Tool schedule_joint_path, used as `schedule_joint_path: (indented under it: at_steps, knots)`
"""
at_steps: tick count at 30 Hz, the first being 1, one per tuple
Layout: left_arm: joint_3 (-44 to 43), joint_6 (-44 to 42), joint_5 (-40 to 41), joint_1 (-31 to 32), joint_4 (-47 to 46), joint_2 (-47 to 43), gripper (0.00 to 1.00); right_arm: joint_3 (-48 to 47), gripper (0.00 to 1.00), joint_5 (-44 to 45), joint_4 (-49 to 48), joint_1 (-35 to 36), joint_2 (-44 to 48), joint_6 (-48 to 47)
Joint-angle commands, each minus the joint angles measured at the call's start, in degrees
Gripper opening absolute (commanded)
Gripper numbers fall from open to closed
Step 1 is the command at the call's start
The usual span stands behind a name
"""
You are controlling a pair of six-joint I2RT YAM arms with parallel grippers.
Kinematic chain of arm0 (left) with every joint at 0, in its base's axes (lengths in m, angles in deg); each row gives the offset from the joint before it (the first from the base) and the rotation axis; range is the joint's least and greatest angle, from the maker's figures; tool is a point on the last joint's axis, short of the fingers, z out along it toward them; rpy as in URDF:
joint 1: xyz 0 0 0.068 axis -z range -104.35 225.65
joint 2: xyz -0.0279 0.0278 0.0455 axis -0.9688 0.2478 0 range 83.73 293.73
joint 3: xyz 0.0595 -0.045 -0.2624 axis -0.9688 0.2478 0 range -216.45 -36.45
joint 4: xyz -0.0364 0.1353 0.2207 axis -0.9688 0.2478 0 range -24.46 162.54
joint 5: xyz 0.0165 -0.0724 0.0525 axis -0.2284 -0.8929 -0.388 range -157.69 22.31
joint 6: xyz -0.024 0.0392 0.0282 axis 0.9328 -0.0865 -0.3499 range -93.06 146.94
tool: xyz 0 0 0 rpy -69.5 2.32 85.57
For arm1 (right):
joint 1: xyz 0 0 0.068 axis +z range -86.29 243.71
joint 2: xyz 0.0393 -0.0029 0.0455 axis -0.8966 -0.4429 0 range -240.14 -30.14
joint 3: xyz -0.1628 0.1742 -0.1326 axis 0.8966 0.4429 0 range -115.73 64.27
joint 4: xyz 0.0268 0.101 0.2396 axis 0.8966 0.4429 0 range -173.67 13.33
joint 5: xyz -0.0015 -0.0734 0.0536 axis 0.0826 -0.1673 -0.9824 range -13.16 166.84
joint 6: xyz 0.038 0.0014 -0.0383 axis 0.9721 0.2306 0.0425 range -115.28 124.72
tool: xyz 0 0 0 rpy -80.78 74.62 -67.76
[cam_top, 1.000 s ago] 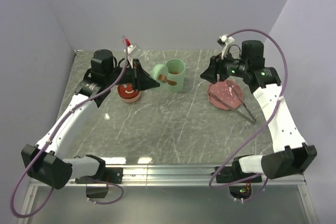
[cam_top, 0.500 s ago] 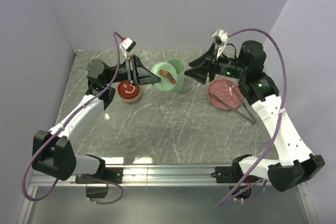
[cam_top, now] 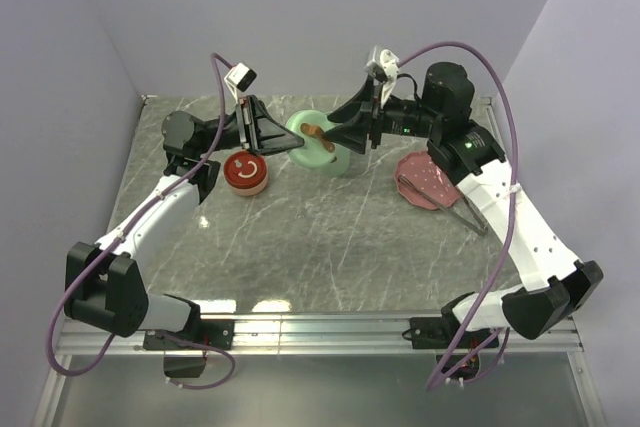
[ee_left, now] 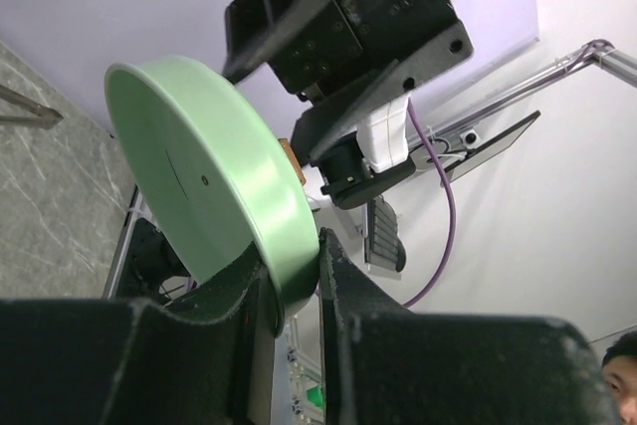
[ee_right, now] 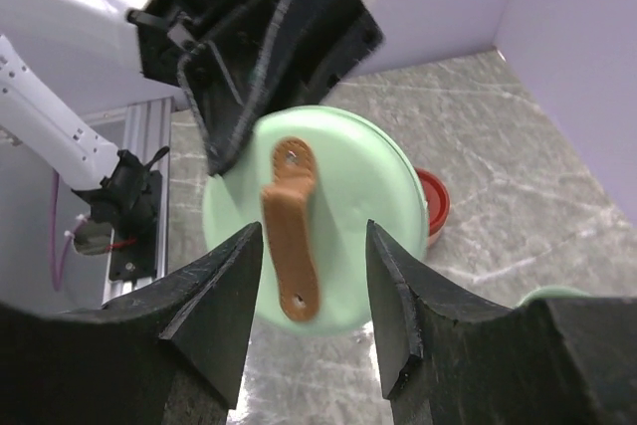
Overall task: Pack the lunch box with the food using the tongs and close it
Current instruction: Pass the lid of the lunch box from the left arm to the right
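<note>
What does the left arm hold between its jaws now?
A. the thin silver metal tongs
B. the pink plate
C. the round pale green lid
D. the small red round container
C: the left gripper pinches the rim of the round pale green lid, jaws on either side.

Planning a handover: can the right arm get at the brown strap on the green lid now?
Probably yes. The right fingers stand open on either side of the brown strap with nothing between, and the left fingers pinch only the rim of the lid.

Left tool [cam_top: 288, 144] clamped and raised, right tool [cam_top: 336, 137] facing it, jaws parted
</note>
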Motion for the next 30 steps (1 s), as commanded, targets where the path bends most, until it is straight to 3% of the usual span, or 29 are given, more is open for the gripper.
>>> schedule_joint_path:
  at_steps: [1, 16, 19, 22, 23, 25, 26, 27, 28, 29, 30]
  knots:
    - [-2.97, 2.07, 1.07, -0.53, -3.66, 0.20, 0.00, -4.30, 0.53, 0.75, -1.05, 2.41, -0.57, -4.36]
    - [-2.53, 5.07, 1.25, -1.32, -7.62, 0.03, 0.00, -0.44, 0.53, 5.75, -0.87, 6.02, -1.80, -11.32]
    - [-2.61, 5.15, 1.43, -1.32, -7.53, -0.24, 0.00, -0.61, 0.46, 6.28, -1.75, 6.37, -2.24, -11.06]
    - [-2.61, 5.15, 1.51, -1.32, -7.44, -0.24, 0.00, -1.58, 0.29, 6.64, -1.84, 6.81, -2.68, -10.79]
    - [-2.44, 5.15, 1.60, -1.32, -7.26, -0.24, 0.00, -2.10, 0.19, 7.07, -1.84, 6.90, -2.77, -10.71]
    - [-2.44, 4.45, 1.60, -1.41, -6.30, -0.32, 0.00, -2.45, 0.10, 7.34, -1.76, 6.90, -2.86, -10.09]
    - [-2.44, 4.19, 1.69, -1.50, -5.86, -0.24, 0.00, -2.54, 0.00, 7.60, -1.67, 6.81, -2.86, -9.83]
    - [-2.44, 3.14, 1.69, -1.58, -5.07, -0.41, 0.00, -2.54, 0.00, 8.21, -1.67, 6.90, -2.77, -9.04]
    - [-2.35, 2.35, 1.78, -1.85, -3.24, -0.50, 0.04, -2.46, 0.00, 8.57, -1.75, 6.81, -2.77, -8.60]
    - [-2.44, 1.30, 1.69, -2.28, -1.83, -0.50, 0.17, -2.46, 0.00, 9.27, -1.67, 6.73, -2.77, -7.81]
    - [-2.44, -0.63, 1.60, -2.72, -0.42, -0.50, 0.24, -2.46, 0.00, 10.84, -1.49, 6.46, -2.86, -7.46]
